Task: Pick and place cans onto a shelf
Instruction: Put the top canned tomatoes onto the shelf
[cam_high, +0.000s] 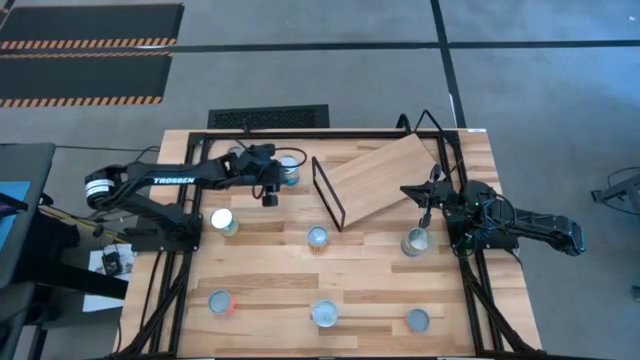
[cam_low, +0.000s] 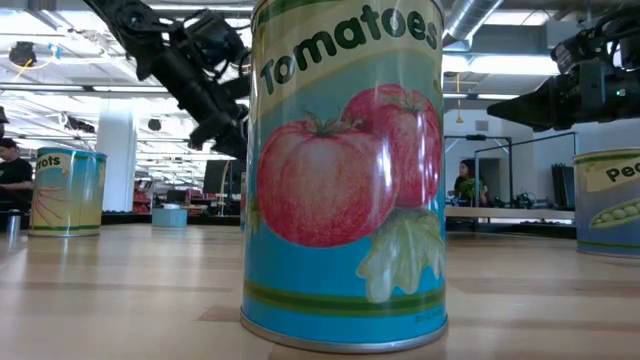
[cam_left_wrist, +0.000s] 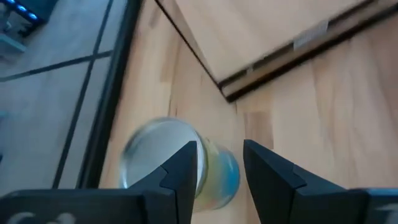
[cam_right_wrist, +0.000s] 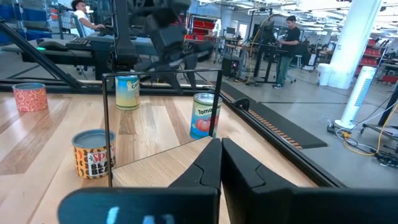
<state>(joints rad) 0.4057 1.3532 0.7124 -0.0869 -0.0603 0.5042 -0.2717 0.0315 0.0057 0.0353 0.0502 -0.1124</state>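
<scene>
While our left pincer (cam_high: 269, 197) is hanging apart beside the can (cam_high: 289, 170), we are advising lining it up squarely before gripping

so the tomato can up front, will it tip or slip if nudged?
The tomato can stands upright on a flat base and looks taller than wide, so a high push may tip it. On its side it would probably roll. The glossy label could be slippery.
</scene>
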